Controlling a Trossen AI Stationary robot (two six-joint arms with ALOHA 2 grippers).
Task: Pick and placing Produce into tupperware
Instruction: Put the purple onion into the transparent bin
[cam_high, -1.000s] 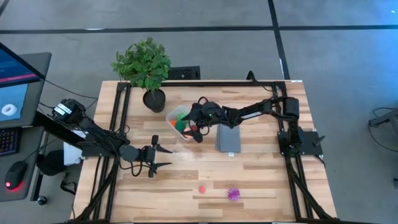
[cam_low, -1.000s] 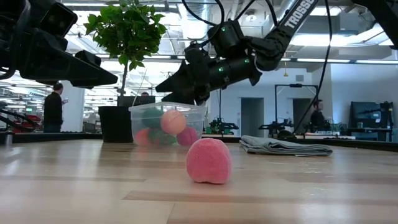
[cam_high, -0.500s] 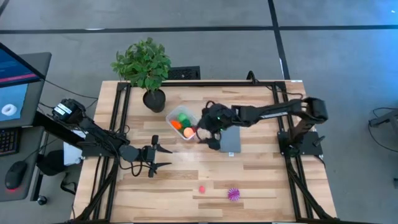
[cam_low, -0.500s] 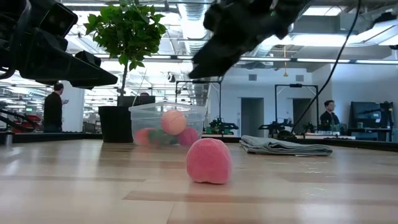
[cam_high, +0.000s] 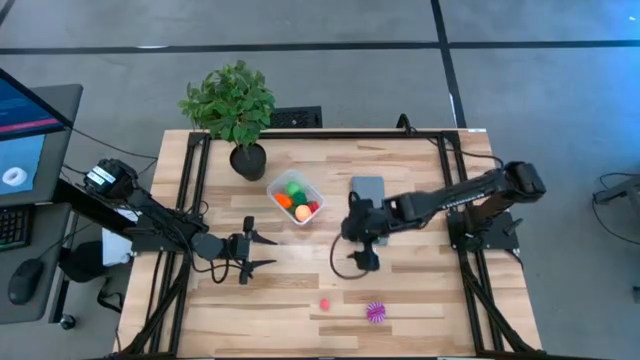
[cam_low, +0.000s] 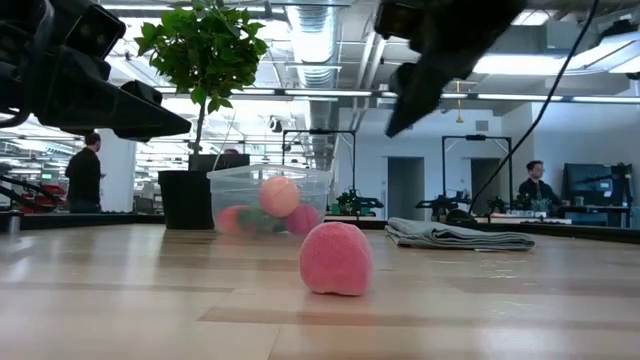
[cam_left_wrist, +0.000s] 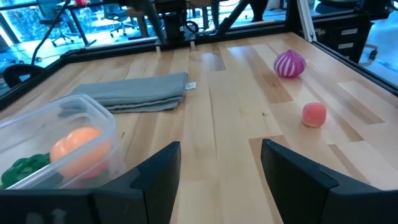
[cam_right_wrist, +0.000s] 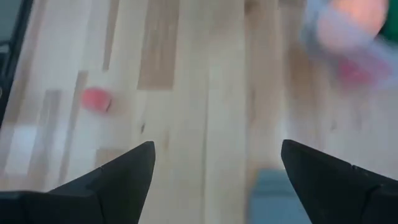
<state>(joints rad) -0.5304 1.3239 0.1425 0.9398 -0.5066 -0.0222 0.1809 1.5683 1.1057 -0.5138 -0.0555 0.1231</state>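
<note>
The clear tupperware (cam_high: 295, 198) stands on the table's far middle, holding a green, an orange and a red piece; it also shows in the low view (cam_low: 270, 200) and the left wrist view (cam_left_wrist: 62, 143). A pink piece (cam_high: 324, 303) (cam_low: 336, 258) (cam_right_wrist: 96, 99) and a striped purple onion (cam_high: 375, 312) (cam_left_wrist: 290, 63) lie near the table's near edge. My right gripper (cam_high: 352, 262) (cam_right_wrist: 217, 174) hangs open above the table's middle, between the tupperware and the pink piece. My left gripper (cam_high: 262, 252) (cam_left_wrist: 217, 180) waits open at the left, touching nothing.
A folded grey cloth (cam_high: 367, 188) (cam_left_wrist: 134, 93) lies flat to the right of the tupperware. A leafy plant (cam_high: 232, 105) in a black pot (cam_high: 248, 160) stands at the far left corner. Bare wood lies between the two grippers.
My right gripper has drawn back from over the tupperware and swung toward the table's near edge and a little right, rising out of the low view's centre. The grey cloth's far end now shows, but the arm covers its near part. The tupperware and the loose pieces have stayed put.
</note>
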